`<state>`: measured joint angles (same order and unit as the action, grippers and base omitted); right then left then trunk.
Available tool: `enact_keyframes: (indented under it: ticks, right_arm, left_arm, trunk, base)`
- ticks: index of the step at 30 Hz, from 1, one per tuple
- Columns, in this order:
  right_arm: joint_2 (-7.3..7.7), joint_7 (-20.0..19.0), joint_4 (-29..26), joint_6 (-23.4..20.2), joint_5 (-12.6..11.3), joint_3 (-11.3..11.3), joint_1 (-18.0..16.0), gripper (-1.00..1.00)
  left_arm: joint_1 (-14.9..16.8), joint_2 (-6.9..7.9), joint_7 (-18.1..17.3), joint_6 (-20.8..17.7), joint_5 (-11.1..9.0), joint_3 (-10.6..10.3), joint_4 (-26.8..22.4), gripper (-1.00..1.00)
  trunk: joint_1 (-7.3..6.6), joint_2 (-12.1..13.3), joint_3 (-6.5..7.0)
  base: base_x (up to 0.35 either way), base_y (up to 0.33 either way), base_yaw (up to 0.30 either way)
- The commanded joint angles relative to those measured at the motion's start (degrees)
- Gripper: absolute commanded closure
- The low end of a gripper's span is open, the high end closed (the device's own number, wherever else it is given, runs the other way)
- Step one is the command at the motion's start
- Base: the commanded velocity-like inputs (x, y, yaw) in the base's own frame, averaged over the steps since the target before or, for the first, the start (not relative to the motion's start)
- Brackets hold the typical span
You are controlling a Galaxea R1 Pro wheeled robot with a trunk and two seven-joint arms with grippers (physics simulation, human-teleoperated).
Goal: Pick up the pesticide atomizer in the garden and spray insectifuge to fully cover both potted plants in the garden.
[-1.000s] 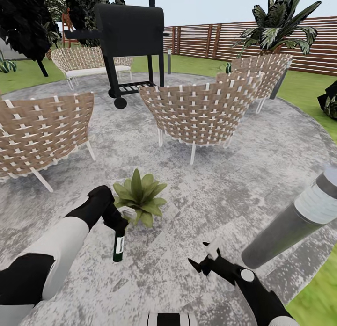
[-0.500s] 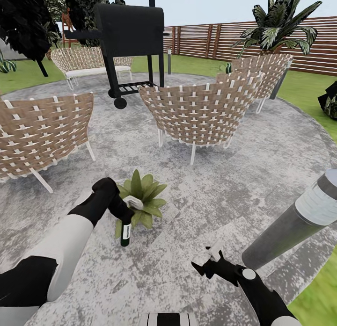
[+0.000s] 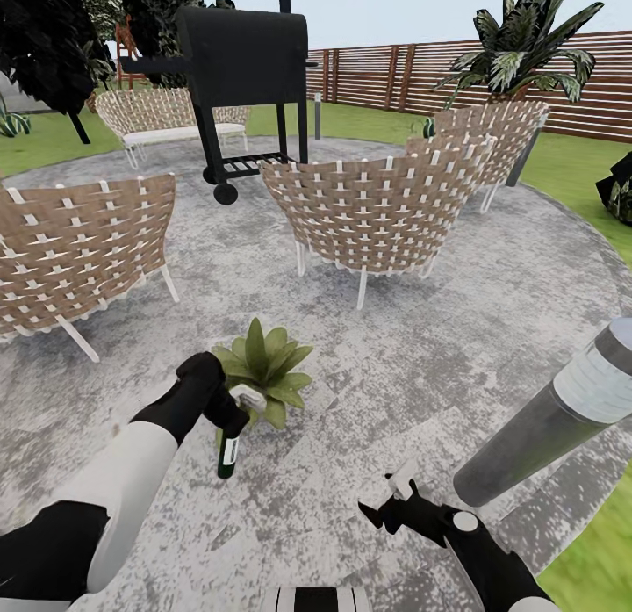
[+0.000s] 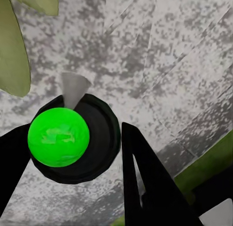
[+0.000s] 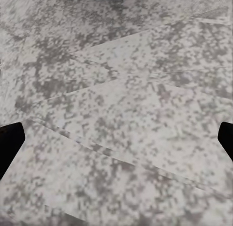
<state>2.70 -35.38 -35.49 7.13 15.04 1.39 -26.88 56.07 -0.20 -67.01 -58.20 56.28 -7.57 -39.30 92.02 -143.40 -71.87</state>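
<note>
The pesticide atomizer [image 3: 228,451], a slim dark bottle with a white label, hangs upright in my left gripper [image 3: 232,421], which is shut on its neck. Its spray head [image 3: 250,394] is near but clear of the leaves of a potted plant [image 3: 266,363], a low green rosette on the stone patio [image 3: 491,313]. In the left wrist view the bottle's top, with a bright green ball on it, sits between my black fingers [image 4: 145,177], with the whitish nozzle [image 4: 74,88] and pale leaves [image 4: 12,56] beyond. My right gripper [image 3: 389,500] hovers open low over the patio, holding nothing.
Several wicker chairs [image 3: 377,212] stand behind the plant, one at the left [image 3: 79,243]. A black grill [image 3: 241,68] is further back. A grey bollard lamp [image 3: 553,414] leans in at the right. A slat fence [image 3: 395,76] and a palm [image 3: 522,41] edge the lawn.
My left gripper carried the atomizer up and toward the plant, then dropped back slightly. The right gripper stayed about where it was.
</note>
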Motion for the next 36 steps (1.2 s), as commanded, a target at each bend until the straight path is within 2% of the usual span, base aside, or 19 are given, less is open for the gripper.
enact_keyframes:
  ticks: [1, 2, 7, 12, 14, 16, 17, 20, 21, 23, 25, 27, 28, 30, 32, 34, 36]
  right_arm:
    - [0.0, 0.05, 0.03, 0.43, 0.6, 0.09, -0.02, -1.0]
    - [-0.01, 0.05, 0.04, 0.43, 0.6, 0.1, -0.02, -1.0]
    - [-0.06, 0.05, 0.09, 0.43, 0.6, 0.11, -0.02, -1.0]
    - [-0.13, 0.05, 0.14, 0.43, 0.6, 0.13, -0.02, -1.0]
    - [-0.14, 0.05, 0.15, 0.43, 0.6, 0.12, -0.02, -1.0]
    - [-0.15, 0.05, 0.16, 0.43, 0.6, 0.16, -0.01, -1.0]
    - [-0.15, 0.05, 0.16, 0.43, 0.6, 0.18, -0.01, -1.0]
    - [-0.15, 0.05, 0.16, 0.41, 0.6, 0.16, -0.01, -1.0]
    - [-0.15, 0.05, 0.16, 0.42, 0.6, 0.16, -0.03, -1.0]
    - [-0.15, 0.05, 0.16, 0.38, 0.6, 0.17, -0.02, -1.0]
    - [-0.15, 0.05, 0.16, 0.35, 0.6, 0.18, -0.02, -1.0]
    - [-0.15, 0.05, 0.16, 0.37, 0.6, 0.19, -0.01, -1.0]
    - [-0.15, 0.05, 0.16, 0.36, 0.6, 0.17, -0.01, -1.0]
    - [-0.15, 0.05, 0.16, 0.38, 0.6, 0.19, -0.01, -1.0]
    - [-0.15, 0.05, 0.16, 0.41, 0.6, 0.19, -0.01, -1.0]
    - [-0.15, 0.05, 0.11, 0.42, 0.6, 0.19, -0.02, -1.0]
    - [-0.15, 0.05, 0.08, 0.43, 0.55, 0.15, -0.02, -1.0]
  left_arm:
    - [-0.08, 0.01, -0.43, -0.34, 0.54, 0.17, -0.23, 1.0]
    - [-0.09, -0.02, -0.36, -0.34, 0.53, 0.56, -0.3, 1.0]
    - [-0.01, 0.01, -0.15, -0.31, 0.85, 5.86, -0.42, 1.0]
    - [-1.61, 0.13, 0.34, -0.25, 1.0, 6.46, -0.19, 1.0]
    - [-2.4, -0.12, 2.91, -0.25, 0.94, 6.69, -0.26, 1.0]
    - [-2.68, -1.41, 5.96, -0.31, 0.54, 6.91, -0.27, 1.0]
    - [-2.7, -2.61, 6.93, -0.32, 0.54, 6.94, -0.3, 1.0]
    - [-2.46, -5.04, 7.77, -0.34, 0.78, 6.87, -0.4, 1.0]
    - [-2.43, -5.24, 7.84, -0.34, 0.81, 6.84, -0.41, 1.0]
    - [-2.42, -5.15, 7.91, -0.34, 0.84, 6.92, -0.42, 1.0]
    - [-2.65, -4.31, 8.08, -0.29, 0.88, 7.88, -0.42, 1.0]
    - [-2.84, -2.77, 8.36, -0.27, 0.87, 9.3, -0.42, 1.0]
    - [-3.41, -1.69, 8.45, -0.26, 0.86, 10.09, -0.42, 1.0]
    - [-5.37, -0.59, 8.55, -0.11, 0.91, 10.7, -0.43, 1.0]
    - [-6.7, -0.5, 8.64, 0.03, 0.93, 10.7, -0.47, 1.0]
    - [-7.27, -1.03, 8.78, 0.01, 0.91, 10.58, -0.5, 1.0]
    - [-7.37, -2.67, 8.92, -0.05, 0.92, 10.49, -0.53, 1.0]
  trunk:
    - [-0.01, -0.02, -0.04]
    - [-0.01, -0.02, -0.04]
    - [-0.01, -0.02, -0.04]
    - [-0.01, -0.02, -0.04]
    - [-0.01, -0.02, -0.04]
    - [-0.01, -0.02, -0.04]
    - [-0.01, -0.02, -0.04]
    - [-0.01, -0.02, -0.04]
    - [-0.01, -0.02, -0.04]
    - [-0.01, -0.02, -0.04]
    - [-0.01, -0.02, -0.04]
    - [-0.01, -0.02, -0.04]
    - [-0.01, -0.02, -0.04]
    - [-0.01, -0.02, -0.04]
    - [-0.01, -0.02, -0.04]
    - [-0.01, -0.02, -0.04]
    - [-0.01, -0.02, -0.04]
  base:
    - [0.0, 0.0, 0.0]
    - [0.0, 0.0, 0.0]
    - [0.0, 0.0, 0.0]
    - [0.0, 0.0, 0.0]
    - [0.0, 0.0, 0.0]
    - [0.0, 0.0, 0.0]
    - [0.0, 0.0, 0.0]
    - [0.0, 0.0, 0.0]
    - [0.0, 0.0, 0.0]
    - [0.0, 0.0, 0.0]
    - [0.0, 0.0, 0.0]
    - [0.0, 0.0, 0.0]
    - [0.0, 0.0, 0.0]
    - [0.0, 0.0, 0.0]
    - [0.0, 0.0, 0.0]
    - [0.0, 0.0, 0.0]
    - [0.0, 0.0, 0.0]
